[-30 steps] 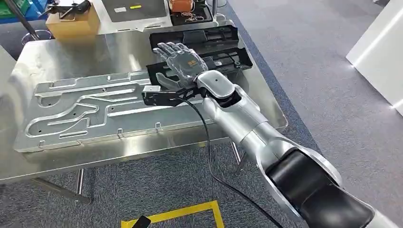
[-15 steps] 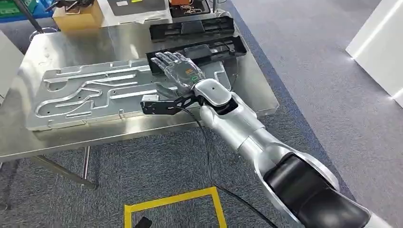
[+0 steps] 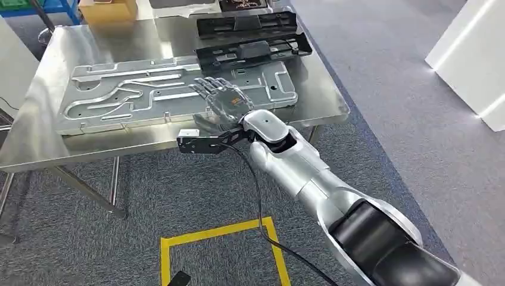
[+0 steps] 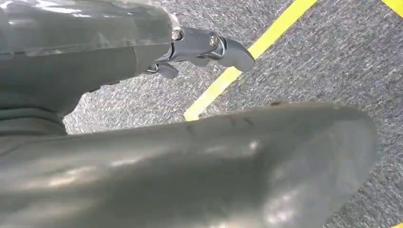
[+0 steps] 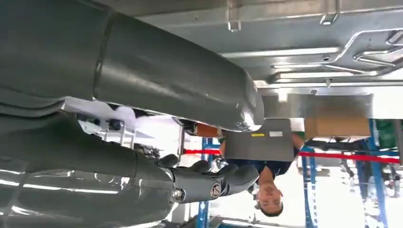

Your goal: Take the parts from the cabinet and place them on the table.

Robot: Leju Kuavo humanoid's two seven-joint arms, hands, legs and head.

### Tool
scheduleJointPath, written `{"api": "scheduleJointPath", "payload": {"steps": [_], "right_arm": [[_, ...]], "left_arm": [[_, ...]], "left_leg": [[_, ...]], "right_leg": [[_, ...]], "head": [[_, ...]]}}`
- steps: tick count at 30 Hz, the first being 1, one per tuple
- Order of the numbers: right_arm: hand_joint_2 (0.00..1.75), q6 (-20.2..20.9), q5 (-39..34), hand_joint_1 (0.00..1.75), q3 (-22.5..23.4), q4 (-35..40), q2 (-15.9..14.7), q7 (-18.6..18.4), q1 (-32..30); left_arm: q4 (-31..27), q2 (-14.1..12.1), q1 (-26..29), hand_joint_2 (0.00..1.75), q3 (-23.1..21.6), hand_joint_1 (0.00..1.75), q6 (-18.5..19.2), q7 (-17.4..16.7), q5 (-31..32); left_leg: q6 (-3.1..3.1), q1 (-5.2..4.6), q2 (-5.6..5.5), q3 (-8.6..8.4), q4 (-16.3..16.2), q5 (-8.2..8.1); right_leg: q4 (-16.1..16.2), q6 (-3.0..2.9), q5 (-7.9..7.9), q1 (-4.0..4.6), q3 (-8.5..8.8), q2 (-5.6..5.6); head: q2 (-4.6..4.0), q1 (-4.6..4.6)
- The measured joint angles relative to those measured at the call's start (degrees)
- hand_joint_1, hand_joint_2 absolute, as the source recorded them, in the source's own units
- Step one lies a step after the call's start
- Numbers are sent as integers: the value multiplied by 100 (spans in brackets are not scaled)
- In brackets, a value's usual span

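Note:
Two long black plastic parts (image 3: 253, 50) (image 3: 247, 24) lie side by side on the far part of the steel table (image 3: 53, 149). A large machined aluminium plate (image 3: 149, 95) lies in front of them. My right hand (image 3: 221, 101) hovers over the plate's near right edge, fingers spread, holding nothing. The right wrist view looks past that hand (image 5: 209, 183) along the plate (image 5: 309, 52). In the left wrist view my left hand (image 4: 209, 47) hangs over carpet, its fingers apart from the thick thumb and empty.
A cardboard box (image 3: 107, 9) stands at the table's far left. A yellow tape square (image 3: 220, 238) marks the grey carpet below me, and a black cable (image 3: 259, 196) hangs from my right wrist. A white unit (image 3: 470, 59) stands right. A person (image 5: 266, 185) stands beyond the table.
The whole view has shifted as the camera backs away from the table. My right hand has drawn back from the nearer black part to the plate's near edge, still spread and empty.

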State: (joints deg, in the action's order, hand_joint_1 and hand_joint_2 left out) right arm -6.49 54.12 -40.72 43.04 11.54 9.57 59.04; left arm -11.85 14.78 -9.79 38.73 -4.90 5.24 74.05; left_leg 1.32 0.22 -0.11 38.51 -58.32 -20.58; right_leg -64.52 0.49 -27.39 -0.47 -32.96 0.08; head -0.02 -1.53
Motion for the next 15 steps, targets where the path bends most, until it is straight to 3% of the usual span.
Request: {"api": "scheduleJointPath", "payload": {"steps": [1,2,4,5,6,7,9,10,11,12,13,14,15], "right_arm": [[0,-18,-33,0,4,-2,55,2,5],[0,-46,-70,0,7,-9,85,19,-2],[0,-79,-140,0,4,-35,129,96,-61],[0,-101,-171,0,7,-50,138,140,-133],[0,-125,-197,0,7,-72,153,168,-200],[0,-131,-216,0,4,-77,175,212,-265],[0,-144,-260,0,2,-81,210,251,-410],[0,-151,-275,0,2,-85,216,271,-488],[0,-153,-286,0,2,-92,221,282,-570],[0,-153,-293,0,2,-94,223,295,-629],[0,-153,-306,0,2,-96,225,306,-674],[0,-151,-341,0,2,-96,238,326,-700],[0,-151,-378,0,2,-96,251,354,-710]], "left_arm": [[-7,46,-21,0,-15,0,-17,-24,0],[-7,87,-36,0,-17,0,-28,-35,-2],[-7,133,-49,0,-22,0,-48,-39,-37],[-7,138,-32,0,-22,0,-63,-33,-68],[-7,140,-20,0,-22,0,-81,-18,-96],[-7,137,0,0,-20,0,-96,-2,-114],[-7,129,6,0,-20,0,-120,15,-135],[-7,129,6,0,-20,0,-127,20,-153],[-7,129,13,0,-20,0,-133,22,-186],[-7,129,25,0,-20,0,-146,22,-192],[-7,127,34,0,-20,0,-162,22,-210],[-7,124,38,0,-20,0,-186,24,-234],[-7,124,33,0,-20,0,-203,26,-251]], "left_leg": [[-33,-39,-9,40,-19,30],[-65,-30,4,53,-2,98],[-136,8,9,54,71,237],[-179,-22,-5,84,98,281],[-206,14,-9,143,24,96],[-227,19,-6,242,-229,-279],[-281,43,-5,450,-1046,-945],[-304,44,-5,523,-1484,-1098],[-322,51,-4,519,-1768,-1030],[-333,60,-3,416,-1796,-828],[-340,68,-2,200,-1608,-583],[-344,79,-1,-100,-1260,-440],[-342,91,0,-513,-754,-505]], "right_leg": [[560,-35,-233,44,402,-11],[696,-2,-288,31,459,-18],[706,-40,-183,80,391,-11],[775,-80,-88,31,364,-27],[797,-119,8,15,303,-80],[802,-172,86,11,202,-75],[797,-182,238,13,16,-74],[788,-174,318,13,-93,-79],[774,-163,399,12,-205,-88],[759,-150,467,10,-309,-95],[736,-134,535,7,-421,-101],[711,-114,593,2,-521,-100],[674,-87,655,3,-595,-94]], "head": [[0,2],[0,0],[0,0],[0,2],[0,2],[0,2],[0,2],[0,0],[0,0],[0,2],[0,0],[0,0],[0,0]]}}
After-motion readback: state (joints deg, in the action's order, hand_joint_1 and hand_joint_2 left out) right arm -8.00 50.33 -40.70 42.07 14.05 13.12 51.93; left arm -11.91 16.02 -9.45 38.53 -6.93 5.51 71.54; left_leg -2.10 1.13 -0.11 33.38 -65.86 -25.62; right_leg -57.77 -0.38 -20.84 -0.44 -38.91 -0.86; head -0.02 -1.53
